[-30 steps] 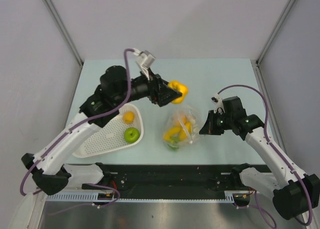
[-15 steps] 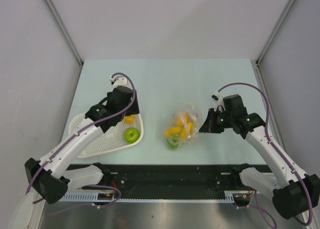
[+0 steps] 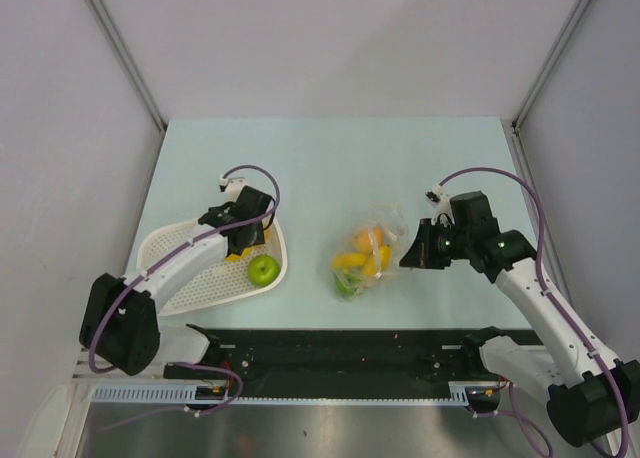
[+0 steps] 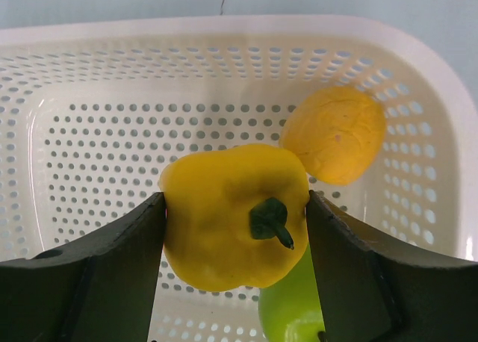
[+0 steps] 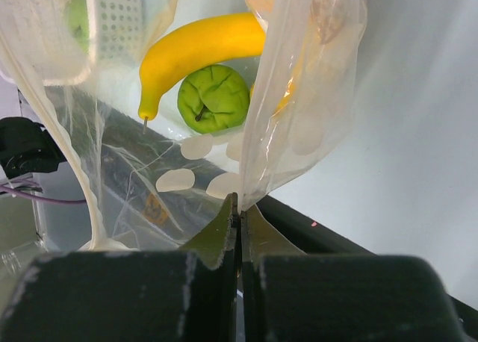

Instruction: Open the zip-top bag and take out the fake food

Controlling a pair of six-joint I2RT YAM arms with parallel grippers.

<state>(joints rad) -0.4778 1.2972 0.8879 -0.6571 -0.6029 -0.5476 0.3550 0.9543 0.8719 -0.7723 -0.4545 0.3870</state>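
Note:
My left gripper [image 4: 235, 204] is shut on a yellow fake pepper [image 4: 216, 230] with a green stem, held low inside the white perforated basket [image 4: 112, 133]. Below it lie an orange piece [image 4: 336, 133] and a green apple [image 4: 295, 308]. In the top view the left gripper [image 3: 243, 240] hovers over the basket's right end, beside the apple [image 3: 263, 269]. The clear zip-top bag [image 3: 365, 253] rests mid-table with more fake food inside. My right gripper [image 5: 239, 204] is shut on the bag's plastic edge [image 5: 299, 95]; a banana [image 5: 202, 47] and a green pepper [image 5: 214, 97] show through it.
The white basket [image 3: 175, 296] sits at the table's front left. A black rail [image 3: 340, 343] runs along the near edge. Grey walls close in the table on three sides. The right arm [image 3: 520, 278] reaches in from the front right.
The left arm swung the yellow pepper from above the bag leftward and down into the basket. The right gripper stayed pinched on the bag's edge.

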